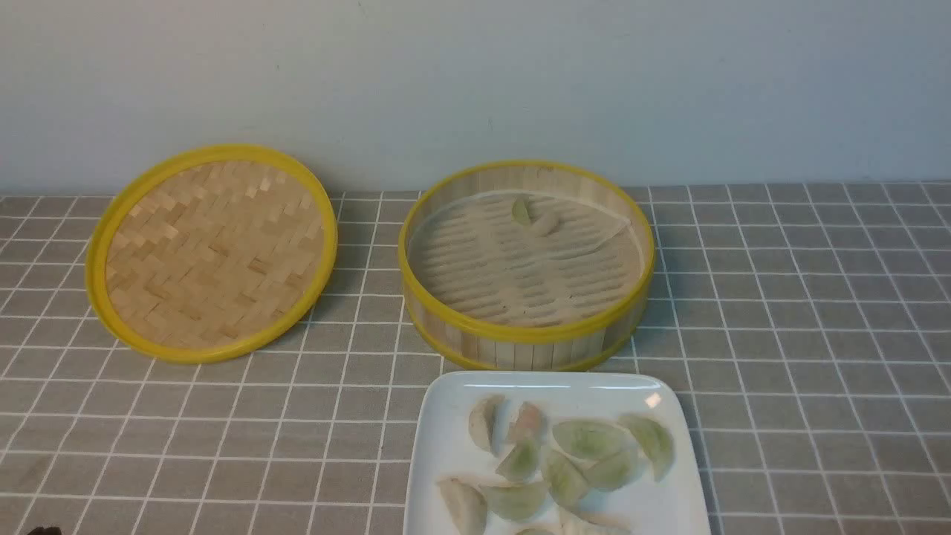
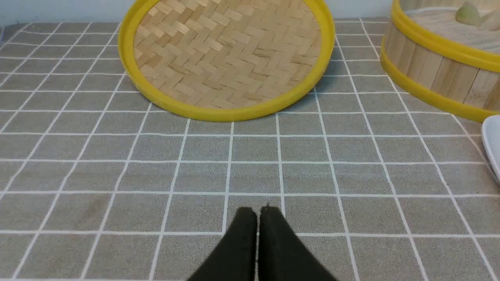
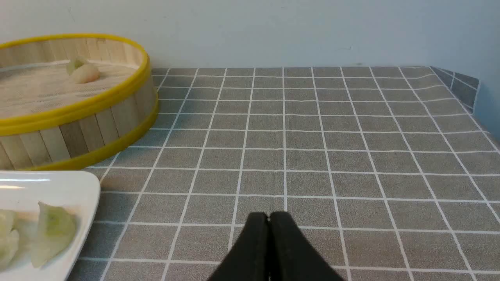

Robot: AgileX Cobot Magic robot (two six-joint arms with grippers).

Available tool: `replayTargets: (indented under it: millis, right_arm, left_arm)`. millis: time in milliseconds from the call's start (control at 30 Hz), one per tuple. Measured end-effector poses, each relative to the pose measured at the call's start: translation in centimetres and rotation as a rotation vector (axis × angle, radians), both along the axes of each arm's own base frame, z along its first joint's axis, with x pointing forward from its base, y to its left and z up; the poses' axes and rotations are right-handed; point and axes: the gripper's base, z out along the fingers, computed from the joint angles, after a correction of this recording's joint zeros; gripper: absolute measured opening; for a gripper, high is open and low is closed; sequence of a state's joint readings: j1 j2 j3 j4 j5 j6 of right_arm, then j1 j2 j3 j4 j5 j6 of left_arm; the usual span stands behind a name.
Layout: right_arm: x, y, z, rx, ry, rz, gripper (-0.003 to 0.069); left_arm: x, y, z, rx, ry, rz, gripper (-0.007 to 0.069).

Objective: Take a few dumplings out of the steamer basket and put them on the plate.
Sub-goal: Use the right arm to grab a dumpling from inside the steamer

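Front view: most dumplings [image 1: 587, 438] are seen on the plate [image 1: 446, 446]; two lie in the steamer basket [image 1: 520, 349] behind it.

Left wrist: the left claw [image 2: 258, 215] is pressed together, empty; the lid [image 2: 226, 58] lies ahead.

Right wrist: the right claw [image 3: 268, 218] is closed on nothing; desk [image 3: 332, 148] stretches ahead, with basket and plate to its left.

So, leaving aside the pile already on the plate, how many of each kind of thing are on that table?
Steamer basket: 1
Lid: 1
Plate: 1
Dumplings in the basket: 2
Total: 5
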State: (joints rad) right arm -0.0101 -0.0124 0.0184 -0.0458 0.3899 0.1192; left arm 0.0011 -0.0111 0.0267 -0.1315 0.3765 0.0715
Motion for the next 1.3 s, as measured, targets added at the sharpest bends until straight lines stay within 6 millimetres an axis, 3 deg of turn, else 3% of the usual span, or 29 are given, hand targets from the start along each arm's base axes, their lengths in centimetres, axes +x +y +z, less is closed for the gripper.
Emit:
replayTargets:
  millis: [1167, 1300]
  right_arm:
    - [0.0, 0.0, 0.01, -0.002, -0.001, 0.0, -0.0015]
    - [0.11, 0.17, 0.21, 0.099, -0.046, 0.0, -0.0015]
  left_arm:
    - [0.0, 0.0, -0.01, -0.002, 0.001, 0.0, -0.0005]
    - [0.0, 0.0, -0.01, -0.002, 0.001, 0.0, -0.0005]
